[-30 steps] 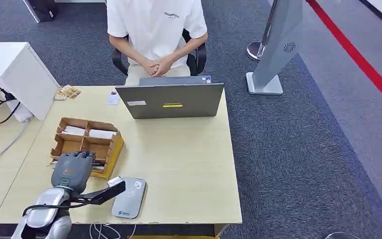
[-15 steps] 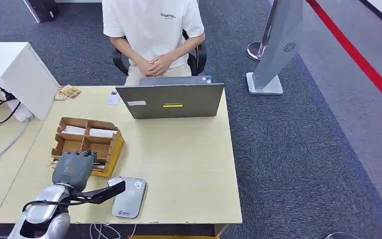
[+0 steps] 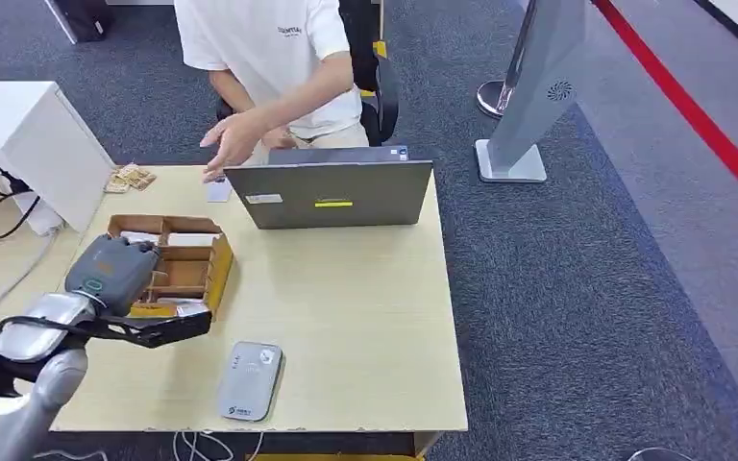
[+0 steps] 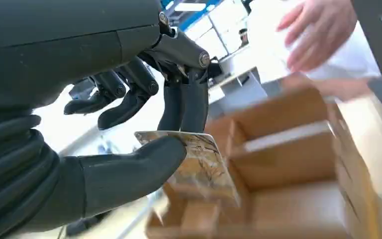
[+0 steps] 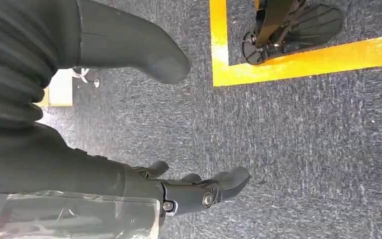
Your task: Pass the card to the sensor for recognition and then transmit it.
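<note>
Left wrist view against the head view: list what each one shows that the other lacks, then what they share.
Left wrist view alone: the card pinched between the left hand's thumb and fingers.

Head view alone: the sensor near the table's front edge, the laptop, the seated person's white shirt.

Both: the left hand, the cardboard box beneath it, and the person's hand reaching out.

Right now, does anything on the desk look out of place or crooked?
Mostly tidy. The cardboard organizer sits askew to the table edge. A few small items lie scattered loosely at the far corner. The left hand pinches a card, which hangs tilted over the organizer. The sensor lies flat.
</note>
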You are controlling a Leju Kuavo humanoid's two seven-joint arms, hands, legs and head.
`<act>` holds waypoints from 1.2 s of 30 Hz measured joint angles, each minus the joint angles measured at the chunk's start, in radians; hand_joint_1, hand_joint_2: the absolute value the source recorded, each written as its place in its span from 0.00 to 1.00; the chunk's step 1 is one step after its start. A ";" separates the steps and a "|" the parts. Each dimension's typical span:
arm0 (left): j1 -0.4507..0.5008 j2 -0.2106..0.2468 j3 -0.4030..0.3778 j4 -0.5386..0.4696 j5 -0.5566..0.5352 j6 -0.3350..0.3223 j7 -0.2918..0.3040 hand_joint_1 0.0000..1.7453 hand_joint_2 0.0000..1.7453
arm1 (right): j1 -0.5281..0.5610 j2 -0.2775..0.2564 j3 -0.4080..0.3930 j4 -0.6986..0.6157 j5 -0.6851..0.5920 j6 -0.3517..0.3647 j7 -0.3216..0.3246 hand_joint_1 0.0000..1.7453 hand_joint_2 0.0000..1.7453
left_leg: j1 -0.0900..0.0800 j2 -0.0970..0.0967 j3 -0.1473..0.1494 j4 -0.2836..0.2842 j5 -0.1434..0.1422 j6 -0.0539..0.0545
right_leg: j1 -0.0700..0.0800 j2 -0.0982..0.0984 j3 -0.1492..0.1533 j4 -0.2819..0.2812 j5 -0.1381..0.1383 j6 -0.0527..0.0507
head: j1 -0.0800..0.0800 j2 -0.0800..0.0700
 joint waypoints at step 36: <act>-0.169 -0.219 0.020 0.131 -0.196 0.421 0.112 0.00 1.00 | -0.006 0.006 -0.007 0.003 0.112 0.016 0.005 0.00 1.00 | -0.001 0.000 -0.003 0.000 0.000 0.000 | -0.001 0.001 -0.003 0.000 0.000 0.001 | 0.000 0.000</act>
